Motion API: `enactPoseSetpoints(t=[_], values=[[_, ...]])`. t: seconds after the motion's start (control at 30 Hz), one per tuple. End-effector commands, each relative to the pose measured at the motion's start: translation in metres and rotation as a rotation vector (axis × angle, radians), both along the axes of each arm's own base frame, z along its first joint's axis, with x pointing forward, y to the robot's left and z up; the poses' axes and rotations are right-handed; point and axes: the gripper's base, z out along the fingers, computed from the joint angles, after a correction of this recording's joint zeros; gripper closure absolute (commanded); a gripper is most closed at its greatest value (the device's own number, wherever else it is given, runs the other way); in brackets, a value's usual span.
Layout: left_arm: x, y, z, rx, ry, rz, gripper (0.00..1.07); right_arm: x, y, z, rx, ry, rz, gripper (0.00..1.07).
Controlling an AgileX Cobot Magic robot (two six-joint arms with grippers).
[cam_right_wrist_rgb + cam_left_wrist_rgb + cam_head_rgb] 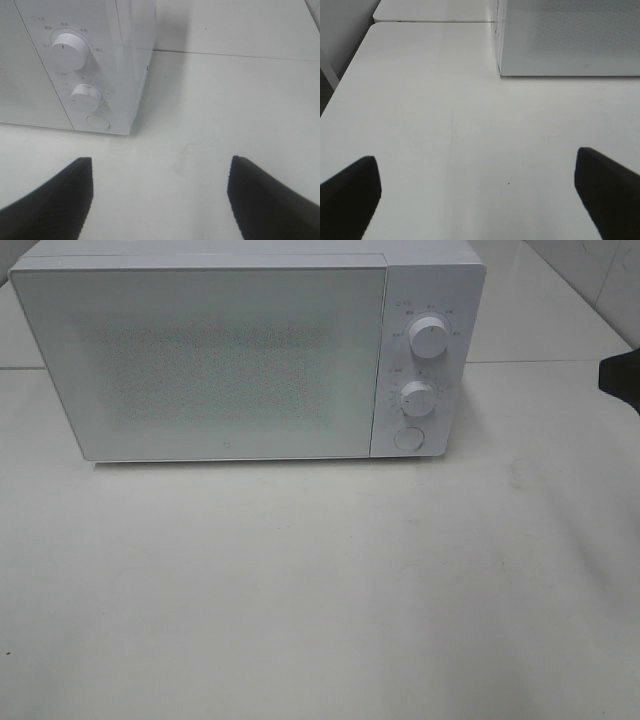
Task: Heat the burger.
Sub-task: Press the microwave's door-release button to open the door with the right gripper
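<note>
Table, high view: white table [320, 590], bare in front, with a white wall at 1 o'clock.
Microwave, high view: white microwave [230, 350] at 11 o'clock, its door [200, 360] shut and opaque.
Controls, high view: upper knob [431, 337], lower knob [418, 398] and round button [408, 438] stacked close together at 1 o'clock.
Right arm, high view: dark tip of the right arm [622, 380] at the 3 o'clock edge, clear of the microwave.
Burger: not visible in any view; whether it is behind the door cannot be told.
Left gripper, left wrist view: left gripper [476, 155] has its fingers spread wide over bare table, holding nothing. The door's lower corner lies ahead.
Right gripper, right wrist view: right gripper [160, 162] has its fingers spread, empty, with the controls ahead and to one side.
Risk, empty run: turning a knob with the burger unconfirmed could run the microwave with nothing inside.
Risk, wrong control: the knobs sit so close that wide fingers could catch the wrong one.
Risk, shove: a hard push on the button could slide the microwave back.
</note>
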Motion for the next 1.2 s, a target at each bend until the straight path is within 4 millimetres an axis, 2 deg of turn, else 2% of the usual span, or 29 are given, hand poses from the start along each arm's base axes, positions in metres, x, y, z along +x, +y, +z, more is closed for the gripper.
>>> enactPoseSetpoints(t=[0.03,0.17,0.23,0.33,0.4,0.63,0.7,0.8,0.97,1.2], values=[[-0.002,0.000,0.000,-0.003,-0.025,0.005,0.06,0.010,0.001,-0.002,0.034,-0.032,-0.013,0.34],[-0.002,0.000,0.000,-0.003,-0.025,0.005,0.06,0.018,0.003,-0.006,0.039,-0.052,-0.007,0.34],[-0.002,0.000,0.000,-0.003,-0.025,0.005,0.06,0.025,0.005,-0.019,0.055,-0.112,0.008,0.34],[-0.002,0.000,0.000,-0.003,-0.025,0.005,0.06,0.025,0.006,-0.023,0.059,-0.126,0.012,0.34],[-0.002,0.000,0.000,-0.003,-0.025,0.005,0.06,0.027,0.008,-0.039,0.076,-0.199,0.030,0.34],[-0.002,0.000,0.000,-0.003,-0.025,0.005,0.06,0.029,0.007,-0.059,0.104,-0.269,0.016,0.34],[-0.002,0.000,0.000,-0.003,-0.025,0.005,0.06,0.030,0.008,-0.071,0.094,-0.285,0.009,0.34],[-0.002,0.000,0.000,-0.003,-0.025,0.005,0.06,0.030,0.008,-0.075,0.086,-0.296,0.008,0.34],[-0.002,0.000,0.000,-0.003,-0.025,0.005,0.06,0.030,0.022,-0.095,0.017,-0.342,-0.019,0.34],[-0.002,0.000,0.000,-0.003,-0.025,0.005,0.06,0.030,0.040,-0.110,0.010,-0.331,-0.030,0.34]])
